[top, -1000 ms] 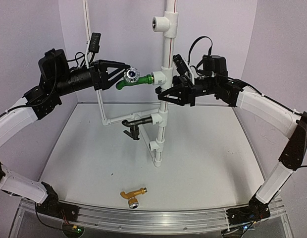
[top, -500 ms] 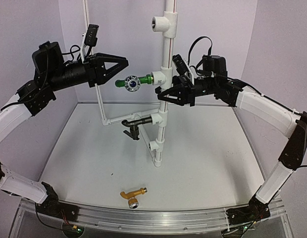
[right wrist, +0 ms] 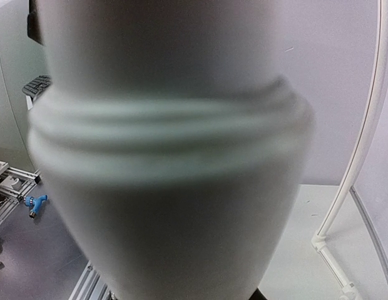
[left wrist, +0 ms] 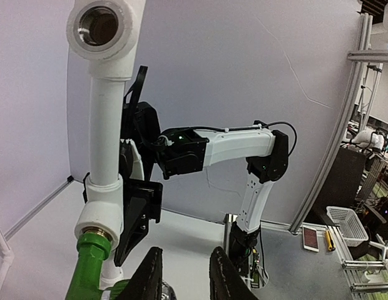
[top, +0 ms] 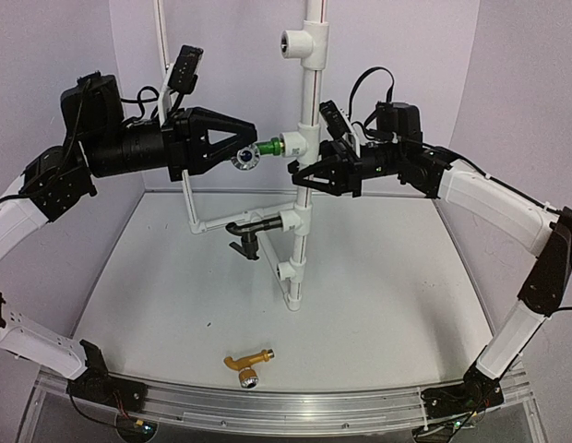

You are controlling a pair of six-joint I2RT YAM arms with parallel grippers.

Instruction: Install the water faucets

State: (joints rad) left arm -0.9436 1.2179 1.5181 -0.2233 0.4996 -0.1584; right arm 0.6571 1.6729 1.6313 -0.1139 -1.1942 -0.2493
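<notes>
Left gripper [top: 251, 143] returns to green plastic faucet [top: 268, 146]
Fingers flank its knob [top: 242, 159], grip unclear; another turn seems due; right gripper [top: 304, 175] clasps white upright pipe [top: 310, 101].

walls: pale lilac [top: 507, 55] | table: white [top: 387, 295] (aluminium rail [top: 295, 406] at near edge) | light: even

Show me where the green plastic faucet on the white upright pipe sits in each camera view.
Top external: the green plastic faucet is upper middle, sticking out left from the white upright pipe, at the left gripper.
Left wrist: the faucet is in the bottom left corner, under the pipe's tee.
Right wrist: not in it; a blurred white pipe section fills the picture.
Shared landmark: the white upright pipe.
</notes>
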